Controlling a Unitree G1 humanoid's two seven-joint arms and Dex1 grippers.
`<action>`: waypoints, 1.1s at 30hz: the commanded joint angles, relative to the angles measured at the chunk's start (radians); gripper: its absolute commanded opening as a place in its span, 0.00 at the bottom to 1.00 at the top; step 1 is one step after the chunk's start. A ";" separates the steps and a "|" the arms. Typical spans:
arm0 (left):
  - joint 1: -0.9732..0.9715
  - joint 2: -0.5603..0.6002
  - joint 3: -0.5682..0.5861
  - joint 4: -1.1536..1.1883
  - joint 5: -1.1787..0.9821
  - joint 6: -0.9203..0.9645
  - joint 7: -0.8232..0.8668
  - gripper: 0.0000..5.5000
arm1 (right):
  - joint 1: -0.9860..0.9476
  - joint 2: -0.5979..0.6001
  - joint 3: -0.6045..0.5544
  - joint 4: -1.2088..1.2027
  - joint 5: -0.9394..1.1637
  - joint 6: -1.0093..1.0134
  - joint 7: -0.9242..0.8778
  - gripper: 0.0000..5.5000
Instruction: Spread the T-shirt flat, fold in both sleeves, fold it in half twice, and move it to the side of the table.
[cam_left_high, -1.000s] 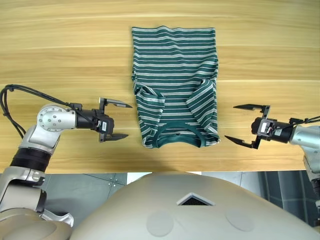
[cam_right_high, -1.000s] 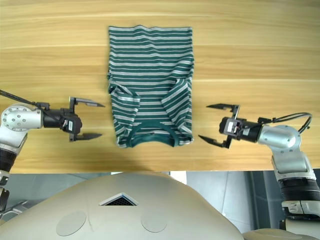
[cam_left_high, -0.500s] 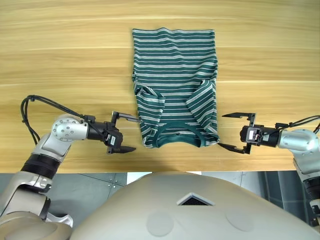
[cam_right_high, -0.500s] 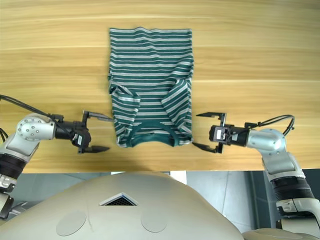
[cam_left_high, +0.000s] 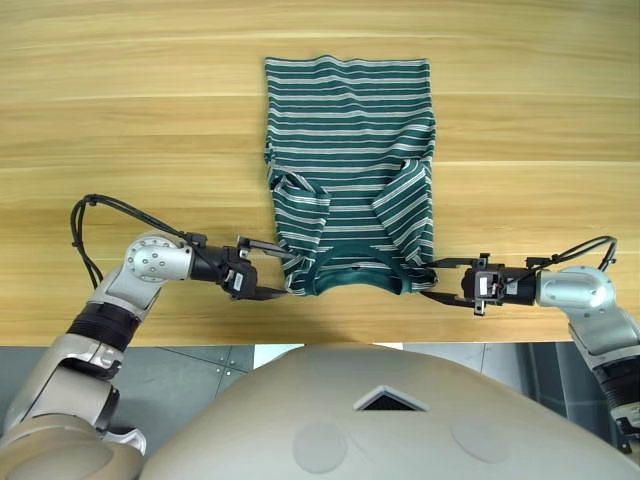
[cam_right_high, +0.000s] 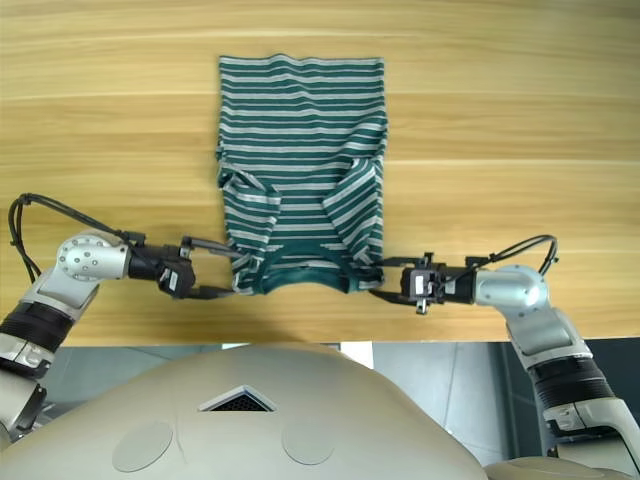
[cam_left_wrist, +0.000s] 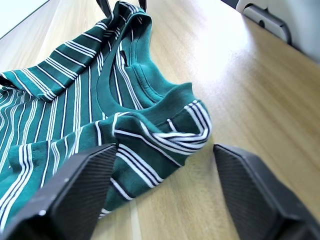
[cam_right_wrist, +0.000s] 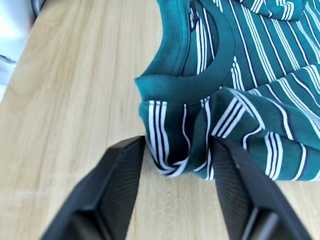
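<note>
A green T-shirt (cam_left_high: 350, 150) with white stripes lies flat on the wooden table (cam_left_high: 120, 120), both sleeves folded in and its collar (cam_left_high: 358, 280) toward the near edge. My left gripper (cam_left_high: 282, 270) is open at the shirt's near-left shoulder corner. In the left wrist view that corner (cam_left_wrist: 170, 132) lies between the two black fingers (cam_left_wrist: 75, 195). My right gripper (cam_left_high: 435, 280) is open at the near-right shoulder corner. That corner (cam_right_wrist: 175, 150) sits in the gap between its fingers (cam_right_wrist: 115, 185), which stand close on either side of the fabric.
The table's near edge (cam_left_high: 200, 345) runs just behind both grippers. Bare wood stretches to the left (cam_left_high: 100, 150) and right (cam_left_high: 540, 130) of the shirt and beyond its hem (cam_left_high: 345, 62).
Both grippers have moved inward along the near edge, from well clear of the shirt to its two shoulder corners. Their fingers now straddle the fabric. The shirt has not moved.
</note>
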 joint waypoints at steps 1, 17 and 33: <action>-0.010 -0.003 -0.020 0.031 0.035 0.028 -0.018 0.53 | -0.031 0.019 0.010 0.001 -0.014 0.014 -0.002 0.32; -0.014 -0.001 -0.032 0.021 0.015 0.031 -0.034 0.10 | -0.055 0.048 0.024 -0.018 -0.005 0.032 0.002 0.00; -0.030 0.050 0.043 -0.010 -0.019 0.021 -0.033 0.00 | -0.055 0.004 0.000 -0.061 0.028 0.034 0.064 0.00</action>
